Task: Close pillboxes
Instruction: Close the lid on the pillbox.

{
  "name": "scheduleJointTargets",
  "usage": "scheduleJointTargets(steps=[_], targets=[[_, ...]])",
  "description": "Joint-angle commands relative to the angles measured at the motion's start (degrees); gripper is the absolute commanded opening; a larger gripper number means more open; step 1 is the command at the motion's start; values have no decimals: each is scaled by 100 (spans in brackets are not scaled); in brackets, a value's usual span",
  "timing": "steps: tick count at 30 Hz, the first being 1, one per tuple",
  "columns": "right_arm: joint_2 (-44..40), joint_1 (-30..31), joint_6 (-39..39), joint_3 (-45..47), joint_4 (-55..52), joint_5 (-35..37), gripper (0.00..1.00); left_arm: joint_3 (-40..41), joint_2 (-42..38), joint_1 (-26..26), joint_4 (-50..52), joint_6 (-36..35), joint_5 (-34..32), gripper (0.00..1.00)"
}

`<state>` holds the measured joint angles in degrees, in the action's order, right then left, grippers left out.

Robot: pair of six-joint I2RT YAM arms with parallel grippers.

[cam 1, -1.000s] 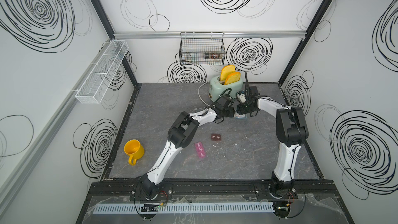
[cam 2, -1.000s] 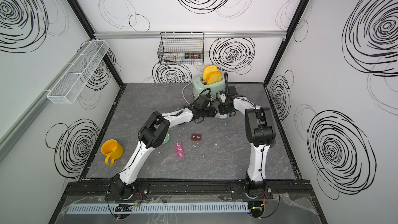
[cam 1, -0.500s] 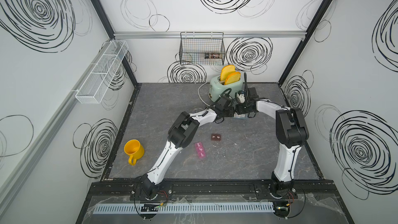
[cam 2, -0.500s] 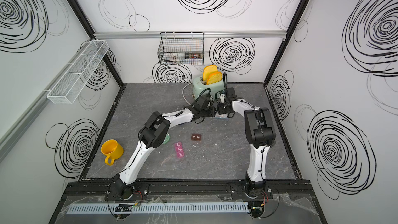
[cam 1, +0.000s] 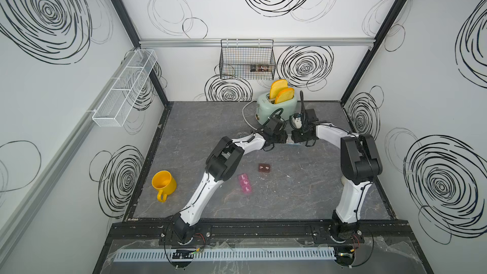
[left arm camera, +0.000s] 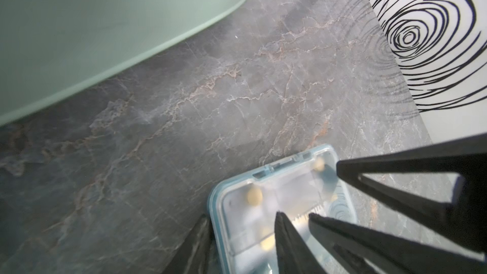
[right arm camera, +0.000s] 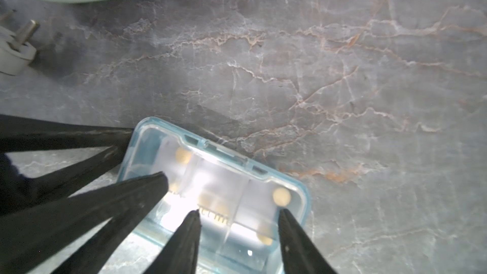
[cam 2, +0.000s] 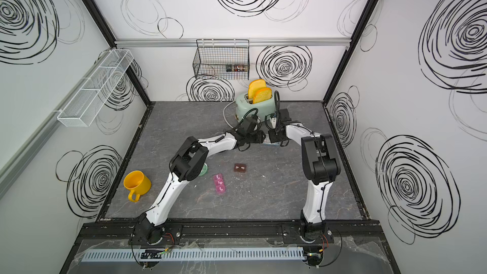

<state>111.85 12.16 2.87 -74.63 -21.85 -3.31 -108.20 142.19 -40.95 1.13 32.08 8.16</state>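
Two white robot arms meet at the upper middle of both top views, just in front of a mint-green toaster (cam 1: 276, 105) with two slices of toast standing in its slots. Between them, on the grey marbled desk (cam 1: 303, 193), lies the clear-blue pillbox (left arm camera: 284, 188). Its clear lid is down over the cells, but I cannot tell whether it has clicked shut. Several pale round pills show through it, spread among the cells.

The left fingers (left arm camera: 290, 246) are apart, one against the box's outer wall and the other over the lid. The right fingers (right arm camera: 184, 243) are apart too, with both tips over the lid. Neither pair seems to clamp the box.

Lower in the top views, well apart from the arms, the brown two-cell pillbox (cam 1: 264, 167) and the pink three-cell pillbox (cam 1: 244, 183) lie flat near each other. Their lids look down, and their contents are too small to see. A round green pillbox (cam 2: 204, 170) peeps from behind the left arm's elbow, its lid hidden. I see no navy one.

The job looks well along, and pressing the blue lid home seems to be the step in hand.

A yellow mug (cam 1: 164, 183) stands at the lower left with nothing showing inside. A wire basket (cam 1: 247, 60) on the back wall holds something small and dark.
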Motion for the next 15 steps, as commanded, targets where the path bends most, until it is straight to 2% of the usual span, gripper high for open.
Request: scheduleJointTargets(steps=[1, 9, 15], targets=[[426, 111, -53, 487, -1259, 103, 43, 159, 261, -190, 660, -118, 71, 43], [419, 235, -191, 619, -1270, -58, 20, 168, 253, -193, 643, -100, 97, 43], [473, 270, -294, 722, -1293, -65, 19, 168, 243, -188, 616, -70, 125, 43]])
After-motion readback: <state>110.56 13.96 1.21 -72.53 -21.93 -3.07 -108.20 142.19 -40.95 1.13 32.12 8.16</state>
